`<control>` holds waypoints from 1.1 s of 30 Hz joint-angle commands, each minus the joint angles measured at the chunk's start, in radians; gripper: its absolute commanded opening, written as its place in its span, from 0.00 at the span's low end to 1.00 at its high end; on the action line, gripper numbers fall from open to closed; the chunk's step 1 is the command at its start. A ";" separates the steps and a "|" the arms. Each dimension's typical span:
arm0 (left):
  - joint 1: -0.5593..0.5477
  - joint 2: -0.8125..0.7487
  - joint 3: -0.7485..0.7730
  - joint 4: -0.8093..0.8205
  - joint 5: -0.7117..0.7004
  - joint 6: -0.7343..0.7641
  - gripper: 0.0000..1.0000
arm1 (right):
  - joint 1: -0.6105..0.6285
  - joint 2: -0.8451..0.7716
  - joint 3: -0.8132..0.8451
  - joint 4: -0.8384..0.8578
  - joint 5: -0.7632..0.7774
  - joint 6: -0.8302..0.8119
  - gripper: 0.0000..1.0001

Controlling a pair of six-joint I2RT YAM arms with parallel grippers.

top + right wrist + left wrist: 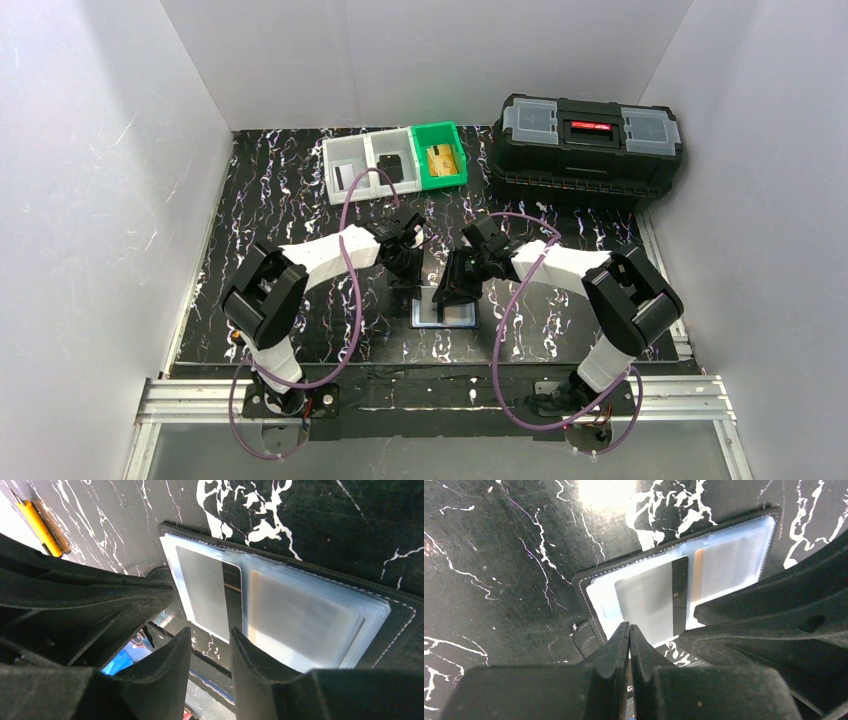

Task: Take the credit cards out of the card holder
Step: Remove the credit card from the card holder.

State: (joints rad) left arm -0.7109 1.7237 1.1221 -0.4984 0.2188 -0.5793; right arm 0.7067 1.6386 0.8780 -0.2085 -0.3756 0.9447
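Observation:
The card holder (447, 316) lies open on the table between both arms, its pale clear pockets (734, 555) facing up. A white credit card with a black stripe (649, 600) sticks partway out of a pocket (205, 590). My left gripper (629, 629) is shut, its tips resting at the holder's edge beside that card; whether anything thin is pinched does not show. My right gripper (210, 636) is open just over the card's protruding end, one finger on each side of it. In the top view the left gripper (408, 272) and right gripper (452, 298) crowd over the holder.
Along the back stand two grey bins (365, 165) and a green bin (440, 155) with a gold-orange card (443, 160) inside. A big black toolbox (590, 150) sits at the back right. White walls enclose the table.

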 commanded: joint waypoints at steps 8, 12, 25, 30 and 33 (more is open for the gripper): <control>-0.004 0.063 -0.083 0.062 -0.020 -0.008 0.00 | -0.009 0.042 -0.058 0.067 -0.015 0.011 0.39; -0.003 0.082 -0.092 0.066 -0.021 -0.016 0.00 | -0.009 0.054 -0.067 0.082 -0.023 0.013 0.39; -0.003 0.099 -0.106 0.062 -0.037 -0.034 0.00 | -0.023 0.068 -0.107 0.198 -0.104 0.069 0.20; -0.004 0.098 -0.110 0.052 -0.046 -0.037 0.00 | -0.033 0.043 -0.117 0.225 -0.103 0.070 0.09; -0.004 0.096 -0.110 0.046 -0.055 -0.037 0.00 | -0.041 0.027 -0.123 0.216 -0.097 0.063 0.01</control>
State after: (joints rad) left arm -0.7055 1.7653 1.0664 -0.4225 0.2337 -0.6216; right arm 0.6716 1.6913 0.7685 -0.0483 -0.4747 0.9962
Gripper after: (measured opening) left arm 0.007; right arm 0.061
